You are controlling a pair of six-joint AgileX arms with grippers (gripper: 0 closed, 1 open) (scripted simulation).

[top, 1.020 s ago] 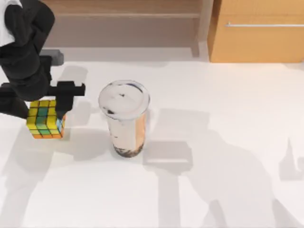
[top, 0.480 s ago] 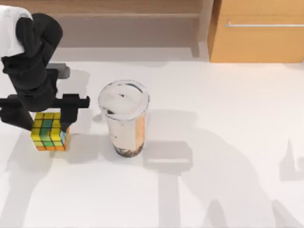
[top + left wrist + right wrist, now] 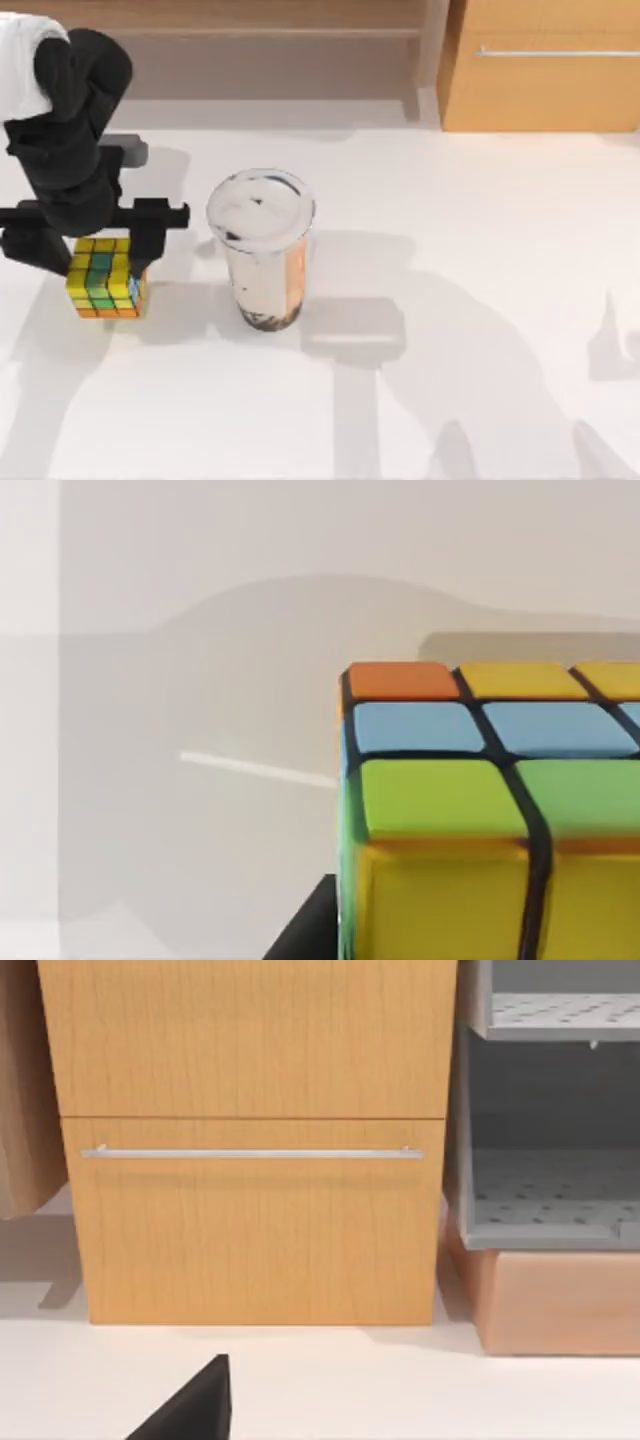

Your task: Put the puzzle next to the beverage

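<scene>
Left tool (image 3: 92,250) straddles puzzle (image 3: 105,282), beverage (image 3: 263,245) near

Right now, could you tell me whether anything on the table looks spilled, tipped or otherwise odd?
Nothing stands out. The beverage stands upright with its lid on, and the puzzle sits squarely to its left, apart from it, under the left gripper.

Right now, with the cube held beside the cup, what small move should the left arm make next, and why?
Probably open the left gripper and lift straight up. The puzzle looks set on the table, apart from the beverage on its right, with the fingers closed around it. Whether it fully touches the table I cannot tell.
</scene>
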